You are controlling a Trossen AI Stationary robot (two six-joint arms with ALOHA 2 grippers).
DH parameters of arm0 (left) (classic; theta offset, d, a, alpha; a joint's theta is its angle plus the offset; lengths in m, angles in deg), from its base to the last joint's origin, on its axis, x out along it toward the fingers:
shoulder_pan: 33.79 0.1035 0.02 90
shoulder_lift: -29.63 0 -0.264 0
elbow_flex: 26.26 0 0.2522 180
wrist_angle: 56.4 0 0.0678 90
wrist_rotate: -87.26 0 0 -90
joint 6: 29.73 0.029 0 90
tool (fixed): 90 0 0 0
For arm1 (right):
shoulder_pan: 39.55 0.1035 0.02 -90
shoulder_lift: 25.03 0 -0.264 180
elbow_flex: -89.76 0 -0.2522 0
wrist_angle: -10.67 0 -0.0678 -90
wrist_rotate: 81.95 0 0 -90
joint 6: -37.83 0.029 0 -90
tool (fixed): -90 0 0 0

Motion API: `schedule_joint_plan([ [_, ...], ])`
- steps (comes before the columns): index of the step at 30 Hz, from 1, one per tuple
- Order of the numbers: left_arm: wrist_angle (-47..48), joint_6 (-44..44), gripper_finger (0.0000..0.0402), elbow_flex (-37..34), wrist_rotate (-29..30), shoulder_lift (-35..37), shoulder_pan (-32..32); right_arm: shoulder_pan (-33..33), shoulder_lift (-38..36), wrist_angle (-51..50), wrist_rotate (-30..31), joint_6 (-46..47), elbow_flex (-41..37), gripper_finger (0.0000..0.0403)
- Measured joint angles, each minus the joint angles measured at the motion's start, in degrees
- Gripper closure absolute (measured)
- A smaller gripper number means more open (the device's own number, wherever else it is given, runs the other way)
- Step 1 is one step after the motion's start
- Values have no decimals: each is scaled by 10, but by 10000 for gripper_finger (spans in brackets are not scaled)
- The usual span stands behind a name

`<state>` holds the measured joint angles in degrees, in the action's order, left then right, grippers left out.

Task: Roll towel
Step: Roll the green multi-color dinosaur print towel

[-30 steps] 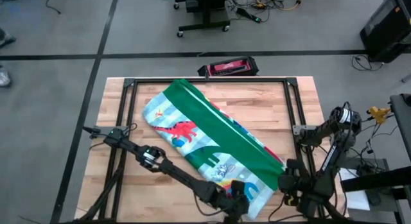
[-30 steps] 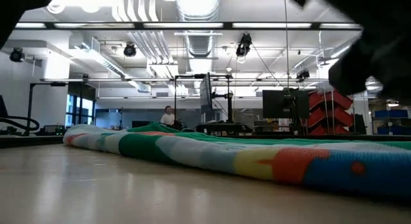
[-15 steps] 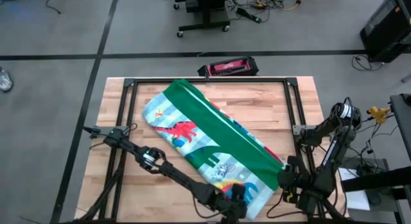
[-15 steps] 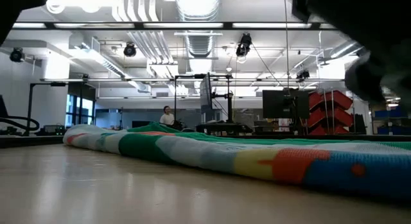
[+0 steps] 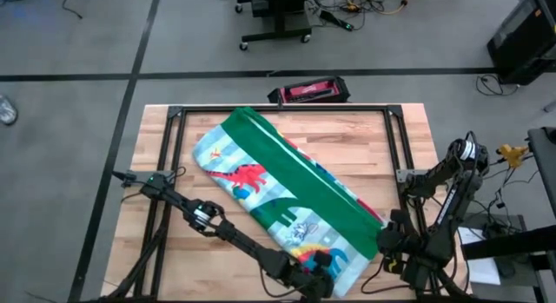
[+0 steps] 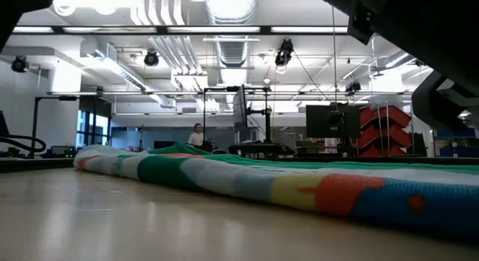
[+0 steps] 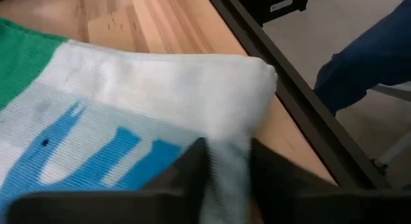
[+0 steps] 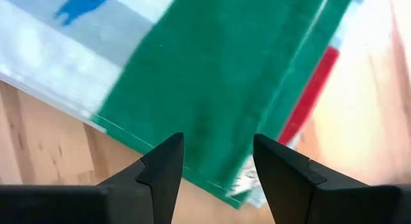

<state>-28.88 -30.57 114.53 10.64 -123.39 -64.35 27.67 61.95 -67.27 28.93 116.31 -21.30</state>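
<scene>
- While I look straight down on the table (image 5: pixel 174 251), the towel (image 5: pixel 287 194) lies folded as a long band running diagonally, from the far left part of the wooden top to the near edge right of centre.
- Its folded-over green back (image 5: pixel 300 177) runs the length of the band; the dinosaur print (image 5: pixel 243 175) shows along the left side of that green strip.
- My left gripper (image 5: pixel 323 270) is at the near end of the towel, at the table's near edge, with the left arm reaching in low from the left.
- From the left wrist I see its two dark fingers (image 7: pixel 186 172) drawn narrow, with a ridge of the towel's pale end (image 7: pixel 228 166) pinched between them; the towel's white corner (image 7: pixel 257 76) sits just past the fingers, next to the black frame rail (image 7: pixel 289 95).
- A person's blue-clad leg (image 7: pixel 366 57) shows beyond that rail, off the table.
- My right gripper (image 8: pixel 215 166) is near the table's near right corner, over the towel's green edge (image 8: pixel 237 76).
- Its fingers (image 8: pixel 164 163) stand apart with green cloth seen in the gap; I cannot tell whether they touch the cloth.
- From table height, the towel (image 6: pixel 247 175) is a low ridge across the board.
- A red and black case (image 5: pixel 310 91) lies just past the table's far edge.
</scene>
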Motion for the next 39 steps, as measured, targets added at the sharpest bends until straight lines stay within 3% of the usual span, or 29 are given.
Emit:
schedule_joint_plan([
  [4, 25, -10, 395, -1, 0, 9, -2, 0, 1, 18, -49, -44, -6, 222],
  [7, 48, -17, 398, -1, -1, 17, -6, 0, 8, 93, -74, -124, -20, 222],
  [11, 62, -36, 400, -2, 2, 23, -12, -9, 18, 132, -76, -238, -20, 221],
  [21, 38, -79, 401, -3, -8, 23, -22, -40, 46, 141, -85, -400, -30, 222],
  [33, 27, -123, 401, -3, -6, 24, -25, -43, 98, 183, -95, -469, -37, 226],
  [36, 25, -124, 401, -3, 4, 25, -25, -47, 101, 186, -103, -450, -38, 270],
  [39, 23, -124, 401, -3, 20, 25, -25, -46, 97, 191, -110, -446, -38, 360],
])
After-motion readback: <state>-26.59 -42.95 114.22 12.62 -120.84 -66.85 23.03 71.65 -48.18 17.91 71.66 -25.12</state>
